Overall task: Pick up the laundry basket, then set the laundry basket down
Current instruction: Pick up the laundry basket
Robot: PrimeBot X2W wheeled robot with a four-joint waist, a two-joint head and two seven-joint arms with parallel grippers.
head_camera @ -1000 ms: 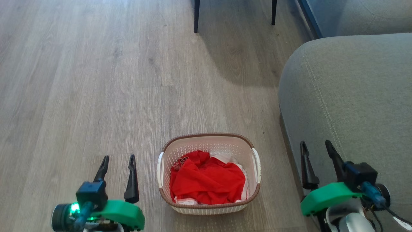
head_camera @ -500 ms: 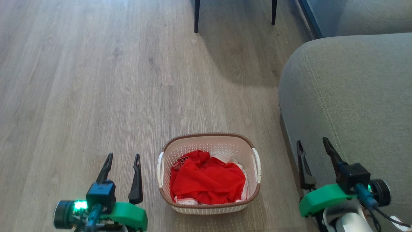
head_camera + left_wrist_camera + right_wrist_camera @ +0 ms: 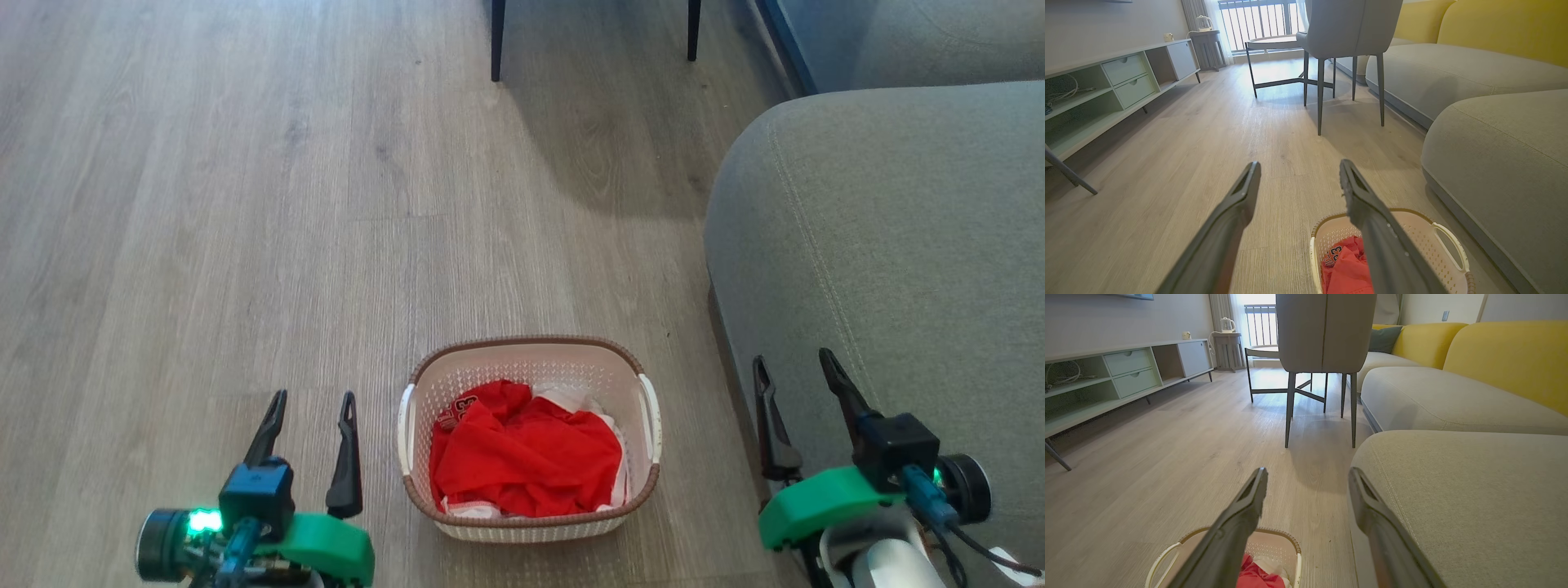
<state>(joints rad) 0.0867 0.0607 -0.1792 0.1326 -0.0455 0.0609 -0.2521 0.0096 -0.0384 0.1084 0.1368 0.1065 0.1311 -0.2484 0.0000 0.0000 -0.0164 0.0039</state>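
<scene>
The laundry basket (image 3: 531, 363), cream-white with a brown rim and white side handles, stands on the wood floor with red clothing (image 3: 526, 457) in it. My left gripper (image 3: 314, 398) hovers open to its left, fingers pointing away from me, nothing between them. My right gripper (image 3: 794, 361) is open to the basket's right, over the sofa's edge. In the left wrist view the laundry basket (image 3: 1425, 241) lies low right behind my open left gripper (image 3: 1298, 167). In the right wrist view the laundry basket (image 3: 1274, 547) sits at the bottom, below my open right gripper (image 3: 1306, 473).
A grey sofa (image 3: 898, 245) runs close along the basket's right side. A chair's dark legs (image 3: 496, 41) stand ahead on the floor. A low cabinet (image 3: 1106, 90) lines the far left wall, and a small side table (image 3: 1274, 45) sits beyond the chair.
Both grippers drifted slightly between the oldest frame and half a second ago: the left shifted a little right, the right a little left. Since then nothing has moved. The basket stayed put.
</scene>
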